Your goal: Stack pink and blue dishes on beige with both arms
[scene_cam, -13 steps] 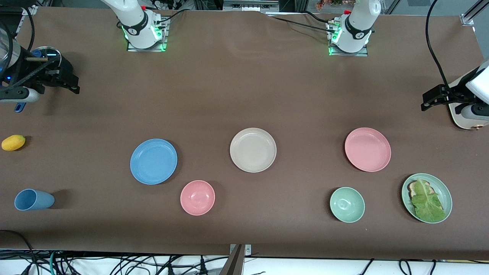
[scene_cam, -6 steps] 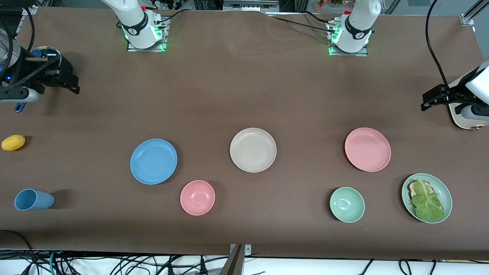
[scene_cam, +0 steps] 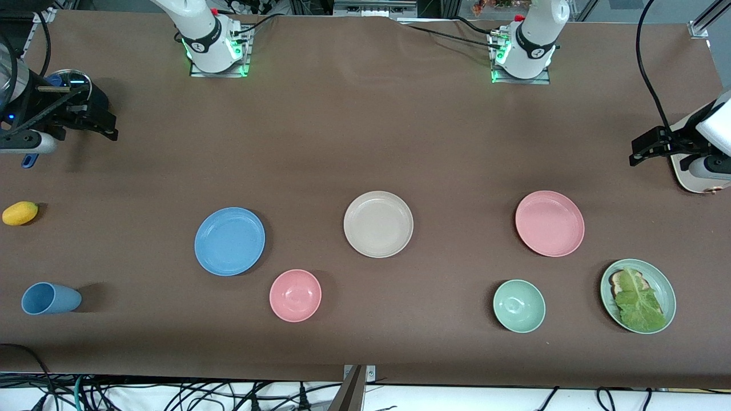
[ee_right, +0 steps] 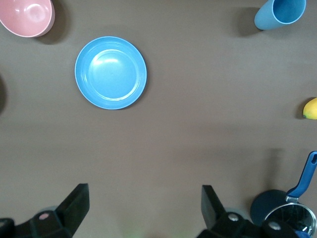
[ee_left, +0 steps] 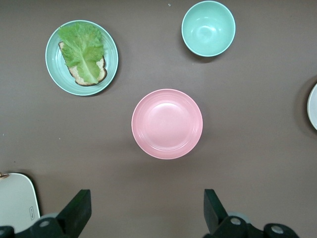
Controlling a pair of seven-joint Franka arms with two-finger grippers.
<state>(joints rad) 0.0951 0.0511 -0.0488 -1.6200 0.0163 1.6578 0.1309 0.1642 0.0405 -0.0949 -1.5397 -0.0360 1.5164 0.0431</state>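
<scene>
Nothing is stacked yet: both tools hang open and high at the table's ends. The left tool (ee_left: 143, 210) looks down on the pink plate (ee_left: 167, 124), the right tool (ee_right: 143, 208) on the blue plate (ee_right: 110, 72). Next, each must descend to its plate's rim; the beige plate (scene_cam: 378, 224) waits between them.

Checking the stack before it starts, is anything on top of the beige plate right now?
Nothing: the beige plate is bare. The blue plate and pink plate lie apart on the table, one toward each end. Whatever is under the beige plate is covered from view.
</scene>
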